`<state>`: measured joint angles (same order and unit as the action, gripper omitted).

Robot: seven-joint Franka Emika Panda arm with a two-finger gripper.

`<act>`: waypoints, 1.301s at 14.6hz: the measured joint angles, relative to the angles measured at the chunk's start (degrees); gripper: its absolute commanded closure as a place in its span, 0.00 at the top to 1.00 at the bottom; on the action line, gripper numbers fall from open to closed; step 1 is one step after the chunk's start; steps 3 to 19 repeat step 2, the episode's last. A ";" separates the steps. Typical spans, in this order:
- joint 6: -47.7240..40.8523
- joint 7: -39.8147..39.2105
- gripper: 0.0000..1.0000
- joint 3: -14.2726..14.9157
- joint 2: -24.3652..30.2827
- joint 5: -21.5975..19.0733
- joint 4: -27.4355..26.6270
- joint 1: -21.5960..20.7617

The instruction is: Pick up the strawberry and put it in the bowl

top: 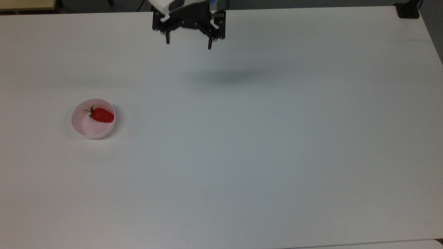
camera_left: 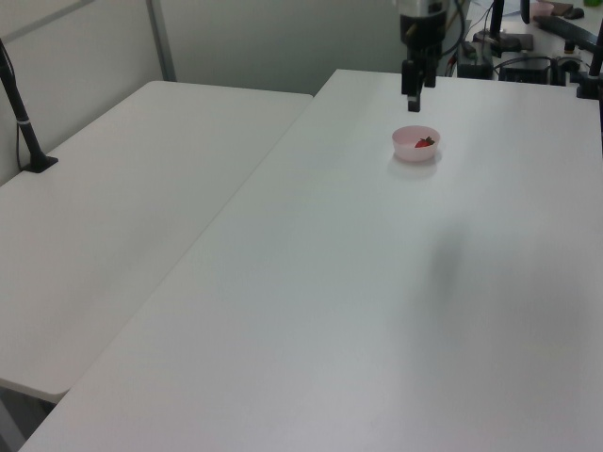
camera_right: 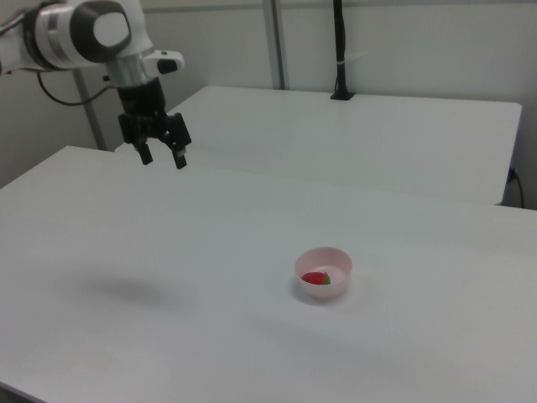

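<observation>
Placement is judged complete — strawberry (top: 102,115) is seated inside bowl (top: 90,130). Gripper (top: 188,43) is raised well apart, fingers spread and empty — no further move is required.

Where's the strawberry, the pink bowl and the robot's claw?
strawberry (top: 102,115), top view, on its red body.
bowl (top: 90,132), top view, on its bare pink inside.
gripper (top: 188,45), top view, midway between its open fingertips.

strawberry (top: 102,115) in bowl (top: 90,128) | bowl on table (top: 263,145)
</observation>
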<state>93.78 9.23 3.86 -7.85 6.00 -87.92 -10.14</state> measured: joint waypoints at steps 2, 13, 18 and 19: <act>-1.34 0.24 1.00 0.28 1.25 0.00 -0.11 0.09; -1.34 0.24 1.00 0.28 1.25 0.00 -0.11 0.09; -1.34 0.24 1.00 0.28 1.25 0.00 -0.11 0.09; -1.34 0.24 1.00 0.28 1.25 0.00 -0.11 0.09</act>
